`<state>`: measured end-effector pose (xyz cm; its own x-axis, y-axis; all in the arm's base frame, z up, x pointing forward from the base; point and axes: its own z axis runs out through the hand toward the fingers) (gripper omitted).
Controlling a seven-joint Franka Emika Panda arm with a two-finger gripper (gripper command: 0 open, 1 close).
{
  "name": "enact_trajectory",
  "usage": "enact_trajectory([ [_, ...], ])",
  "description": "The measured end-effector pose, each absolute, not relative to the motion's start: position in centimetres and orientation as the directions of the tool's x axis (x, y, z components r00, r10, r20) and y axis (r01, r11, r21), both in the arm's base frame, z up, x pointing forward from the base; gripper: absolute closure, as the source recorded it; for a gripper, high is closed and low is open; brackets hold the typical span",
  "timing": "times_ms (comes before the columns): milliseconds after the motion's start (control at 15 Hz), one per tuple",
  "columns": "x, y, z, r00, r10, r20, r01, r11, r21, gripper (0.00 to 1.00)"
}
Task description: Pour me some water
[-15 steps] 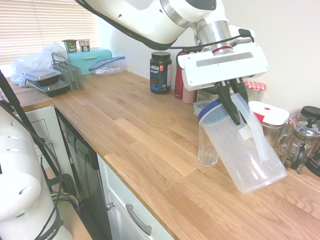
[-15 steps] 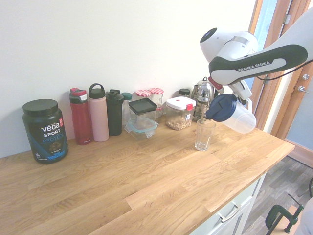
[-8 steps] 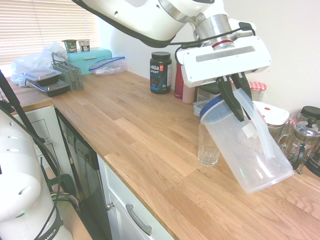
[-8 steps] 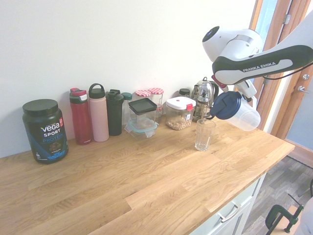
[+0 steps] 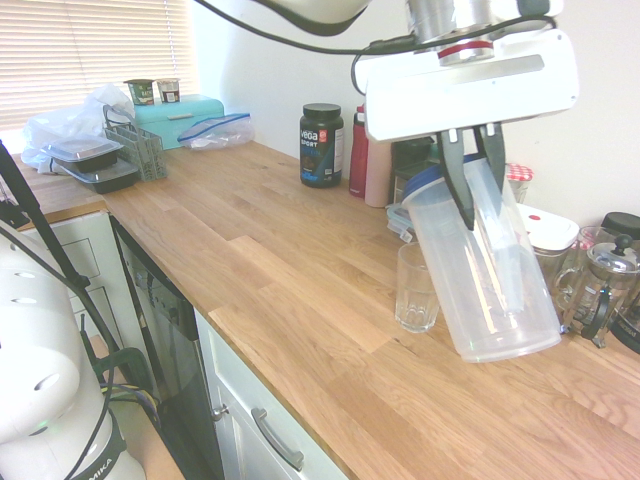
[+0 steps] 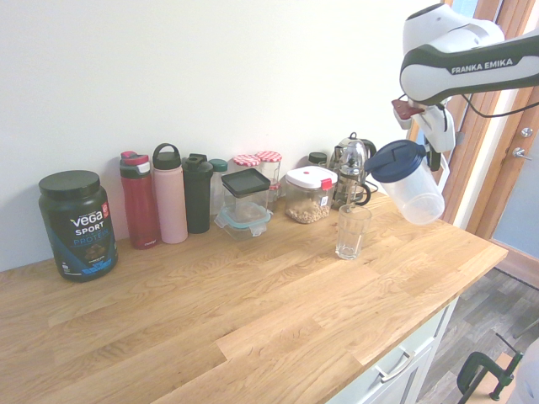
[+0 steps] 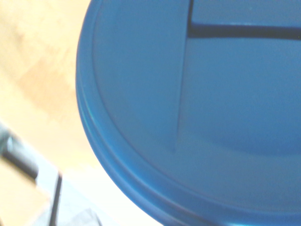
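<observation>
The pincer [image 5: 474, 200] is shut on the handle of the big see-through jug [image 5: 482, 265], and it holds the jug up over the wooden worktop [image 5: 290, 290]. The jug leans, with its blue lid [image 6: 397, 160] tipped toward the glass [image 5: 417, 290]. The glass stands upright on the worktop, near the jug and apart from it. I can't tell if there is any water in the jug. Up close, the round blue lid fills most of the wrist view.

Lots of things stand along the wall. There is a big black tub [image 6: 78, 225] with a black lid, then a red bottle [image 6: 140, 202], a pink bottle [image 6: 170, 195] and a dark bottle [image 6: 199, 195], all close together. Next come some clear food boxes [image 6: 245, 204], and a box with a white lid [image 6: 309, 195] that has little brown bits in it. A shiny coffee pot [image 6: 349, 168] is behind the glass. Far down the worktop I see a blue-green box [image 5: 180, 118] with two little cups [image 5: 154, 92] on top.
</observation>
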<state>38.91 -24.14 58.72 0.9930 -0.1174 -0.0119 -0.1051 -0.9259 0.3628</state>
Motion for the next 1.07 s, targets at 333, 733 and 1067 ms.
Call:
enact_trajectory([
  [333, 40.6, -30.1, 54.8, 0.936, -0.340, 0.093, -0.351, -0.921, 0.171, 1.00],
  [733, 39.2, -31.9, 52.8, 0.782, -0.602, 0.164, -0.604, -0.796, -0.040, 1.00],
  [1067, 34.2, -29.4, 50.9, 0.633, -0.732, 0.252, -0.715, -0.677, -0.173, 1.00],
])
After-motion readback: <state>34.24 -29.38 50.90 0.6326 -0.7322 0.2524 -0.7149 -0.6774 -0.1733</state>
